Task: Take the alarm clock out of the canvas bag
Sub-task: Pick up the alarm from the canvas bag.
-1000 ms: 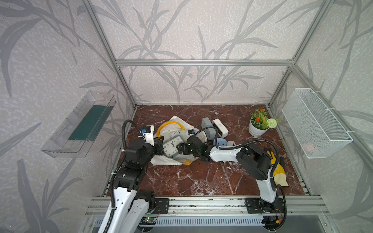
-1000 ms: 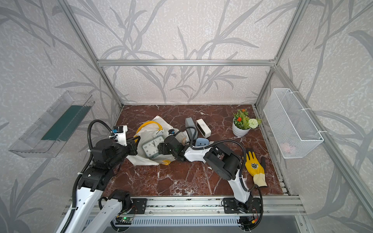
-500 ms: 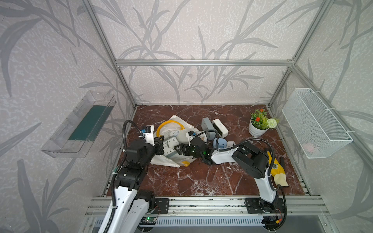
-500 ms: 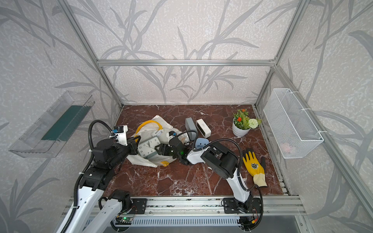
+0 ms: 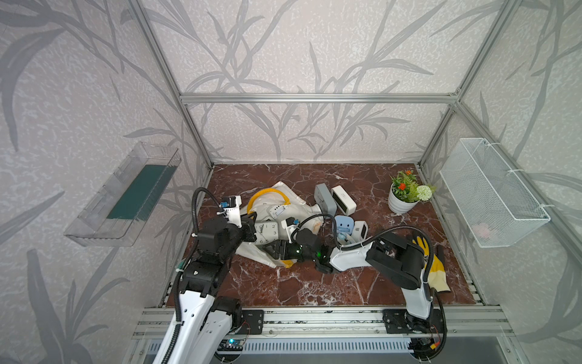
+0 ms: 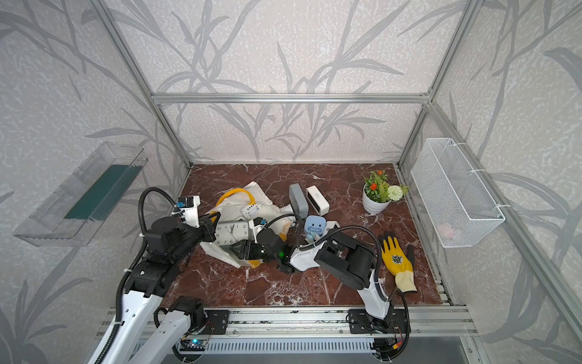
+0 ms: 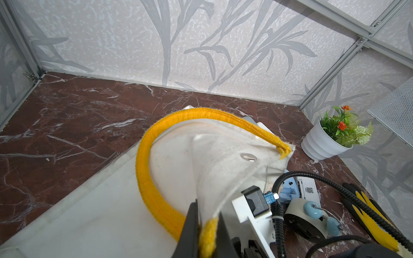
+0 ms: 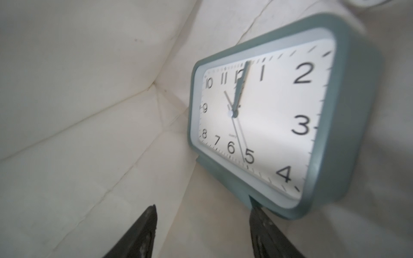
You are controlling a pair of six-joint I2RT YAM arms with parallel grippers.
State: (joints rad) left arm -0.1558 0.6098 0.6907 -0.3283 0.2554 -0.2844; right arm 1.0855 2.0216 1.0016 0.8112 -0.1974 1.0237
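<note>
**Two grippers, one bag, one clock in it.** My left gripper [image 7: 207, 208] is clamped on the rim of the single cream-white canvas bag with yellow strap handles [image 5: 297, 206], where yellow webbing is sewn on. Yellow shows on the bag in two places: one arched strap loop [image 5: 266, 193] beyond my left gripper, and one yellow patch [image 5: 287, 262] under my right gripper [image 8: 203, 208].

The right jaws stand apart with nothing between them, over the bag's cloth. One rectangular alarm clock with a grey-green frame and white numbered dial [image 8: 257, 125] lies on that cloth just ahead of them. In both top views it lies between my two grippers. One right fingertip [image 8: 263, 225] is at the clock's foot; whether it touches I cannot tell.

One small white device [image 5: 277, 210] lies on the bag past the clock.

On the red-brown marble table [image 5: 315, 283], beyond my right arm:
- one grey slab-shaped unit [image 5: 324, 199] and one white box-shaped unit [image 5: 344, 199], side by side
- one pale-blue figure with a face [image 5: 345, 224]
- one white pot of artificial flowers [image 5: 406, 197]

One yellow work glove [image 6: 397, 261] lies by the right arm's base.
</note>
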